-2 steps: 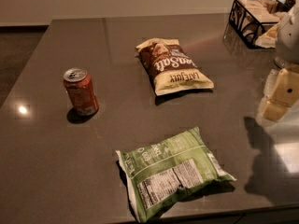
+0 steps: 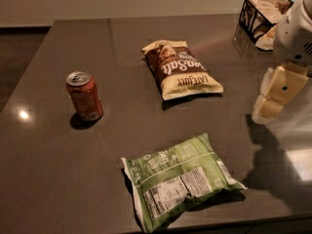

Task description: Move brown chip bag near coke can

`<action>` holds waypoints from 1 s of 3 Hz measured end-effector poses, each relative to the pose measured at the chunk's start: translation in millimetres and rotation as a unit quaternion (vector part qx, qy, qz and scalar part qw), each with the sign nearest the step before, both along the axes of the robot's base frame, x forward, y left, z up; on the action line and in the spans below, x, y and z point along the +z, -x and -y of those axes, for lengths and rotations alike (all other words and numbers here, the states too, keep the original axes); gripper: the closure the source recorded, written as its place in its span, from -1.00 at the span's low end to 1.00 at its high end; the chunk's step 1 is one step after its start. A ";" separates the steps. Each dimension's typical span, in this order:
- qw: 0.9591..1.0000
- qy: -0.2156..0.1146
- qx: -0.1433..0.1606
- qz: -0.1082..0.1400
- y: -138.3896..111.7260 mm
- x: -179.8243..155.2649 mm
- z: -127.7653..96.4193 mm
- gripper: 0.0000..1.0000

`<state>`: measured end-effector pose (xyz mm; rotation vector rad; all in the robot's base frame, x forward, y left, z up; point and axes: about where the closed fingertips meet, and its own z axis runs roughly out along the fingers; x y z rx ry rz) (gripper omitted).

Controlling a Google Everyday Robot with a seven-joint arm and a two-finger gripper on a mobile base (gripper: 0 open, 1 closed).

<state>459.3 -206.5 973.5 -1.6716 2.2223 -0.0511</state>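
The brown chip bag (image 2: 180, 70) lies flat on the dark table (image 2: 122, 145), right of centre towards the back, with its lettering upside down to me. The coke can (image 2: 85, 96) stands upright at the left, well apart from the bag. My gripper (image 2: 274, 95) hangs above the table's right side, to the right of the brown bag and a little nearer than it. It touches nothing and holds nothing.
A green and white chip bag (image 2: 180, 179) with a nutrition label lies near the table's front edge. A black wire basket (image 2: 261, 14) stands at the back right corner. The arm's shadow falls on the right front of the table.
My gripper has shifted a little to the left, towards the brown bag. The bags and the can have not moved.
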 end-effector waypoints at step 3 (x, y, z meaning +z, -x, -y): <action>0.995 -0.052 -0.088 -0.016 -117.9 -51.4 -49.9 -1.00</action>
